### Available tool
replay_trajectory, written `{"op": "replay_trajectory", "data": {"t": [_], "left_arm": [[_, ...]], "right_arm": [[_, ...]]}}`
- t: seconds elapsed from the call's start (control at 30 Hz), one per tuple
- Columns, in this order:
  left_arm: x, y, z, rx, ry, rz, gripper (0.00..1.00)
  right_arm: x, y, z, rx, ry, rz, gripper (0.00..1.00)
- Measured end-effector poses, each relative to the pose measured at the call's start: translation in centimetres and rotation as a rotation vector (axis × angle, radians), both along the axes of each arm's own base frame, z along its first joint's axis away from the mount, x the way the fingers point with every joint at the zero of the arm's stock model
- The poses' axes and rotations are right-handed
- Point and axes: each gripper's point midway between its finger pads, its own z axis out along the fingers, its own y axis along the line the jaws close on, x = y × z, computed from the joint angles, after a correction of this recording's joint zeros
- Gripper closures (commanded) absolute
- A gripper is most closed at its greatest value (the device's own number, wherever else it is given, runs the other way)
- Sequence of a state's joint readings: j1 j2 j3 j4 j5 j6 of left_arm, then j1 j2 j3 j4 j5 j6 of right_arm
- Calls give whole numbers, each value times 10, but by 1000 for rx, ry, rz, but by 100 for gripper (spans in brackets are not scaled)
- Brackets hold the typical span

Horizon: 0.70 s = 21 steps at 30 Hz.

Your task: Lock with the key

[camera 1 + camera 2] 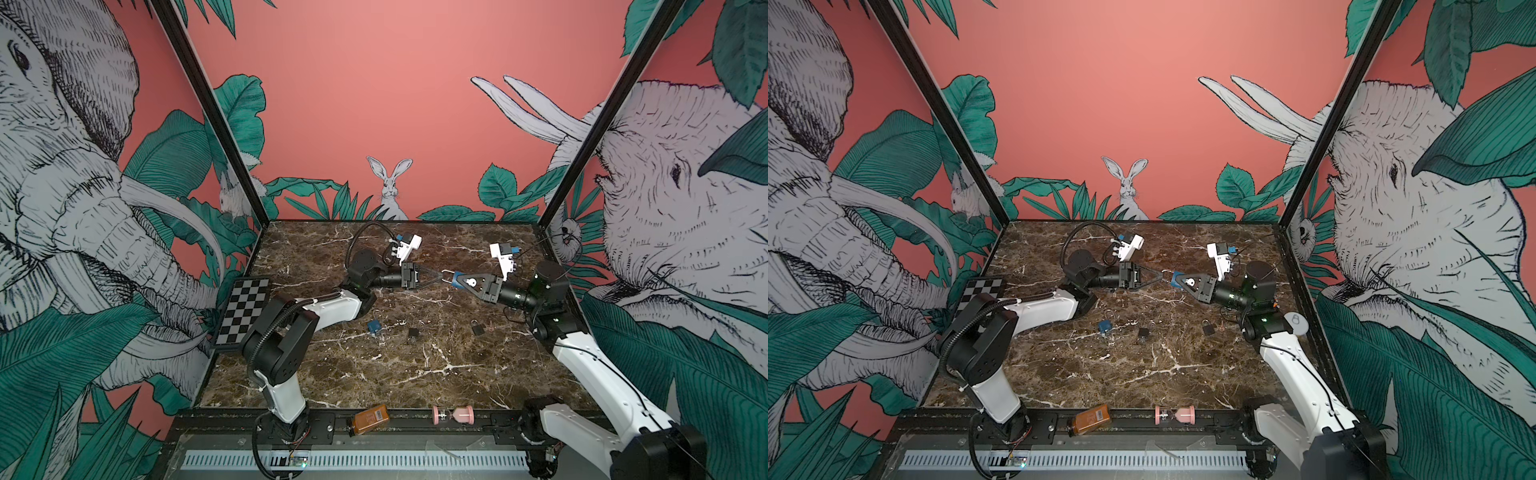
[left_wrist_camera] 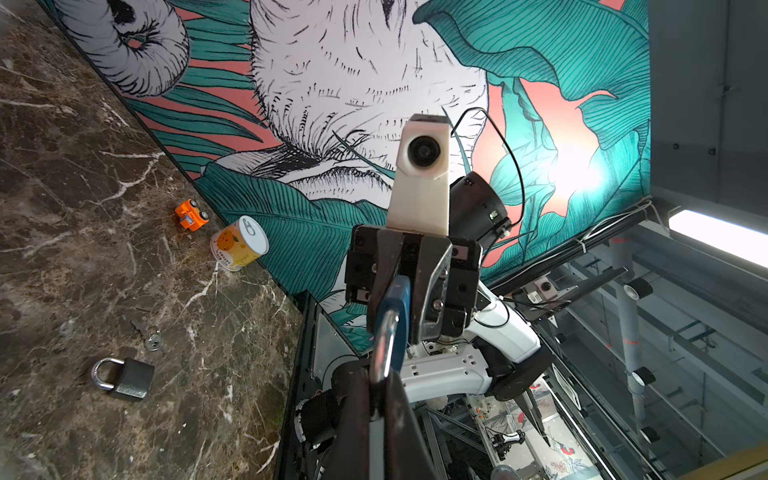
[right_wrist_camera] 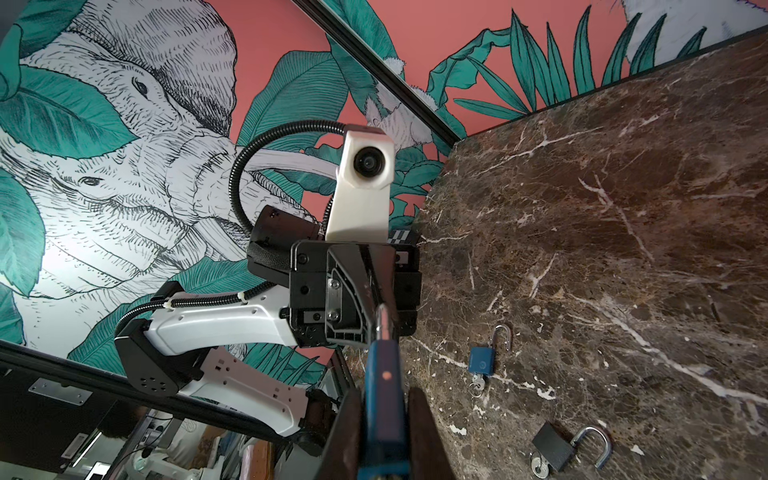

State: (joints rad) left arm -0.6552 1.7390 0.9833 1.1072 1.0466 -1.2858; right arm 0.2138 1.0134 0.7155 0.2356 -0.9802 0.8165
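A blue padlock (image 1: 457, 279) (image 1: 1177, 279) hangs above the middle of the table between both arms. My right gripper (image 1: 460, 281) (image 1: 1180, 281) (image 3: 384, 395) is shut on its blue body (image 3: 382, 386). Its silver shackle (image 2: 384, 345) (image 3: 384, 320) points at my left gripper (image 1: 439, 277) (image 1: 1161, 275) (image 2: 380, 384), which is shut on it. A key shows in this held lock. On the table lie a second blue padlock (image 3: 482, 359) and a black padlock (image 3: 555, 451), both with open shackles and keys in them. A shut grey padlock (image 2: 124, 378) lies beside a loose key (image 2: 145, 332).
A checkerboard (image 1: 245, 311) leans at the table's left edge. An amber bottle (image 1: 370, 419) and a pink hourglass (image 1: 453, 414) lie on the front rail. An orange toy car (image 2: 191, 214) and a can (image 2: 239, 243) sit by the right wall.
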Motion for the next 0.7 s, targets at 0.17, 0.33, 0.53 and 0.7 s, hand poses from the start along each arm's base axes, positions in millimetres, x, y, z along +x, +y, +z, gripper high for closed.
{"op": "replay_trajectory", "data": {"t": [0.17, 0.33, 0.53, 0.7], "left_arm": [[1, -5, -6, 33, -29, 20, 100], [4, -6, -9, 62, -39, 57, 100], [7, -3, -13, 99, -49, 99, 82], [-1, 1, -9, 77, -99, 69, 69]], "right_arm": [[5, 1, -6, -4, 16, -4, 100], [12, 4, -8, -11, 19, 6, 100], [11, 3, -11, -37, 12, 3, 100], [3, 5, -15, -46, 24, 12, 100]]}}
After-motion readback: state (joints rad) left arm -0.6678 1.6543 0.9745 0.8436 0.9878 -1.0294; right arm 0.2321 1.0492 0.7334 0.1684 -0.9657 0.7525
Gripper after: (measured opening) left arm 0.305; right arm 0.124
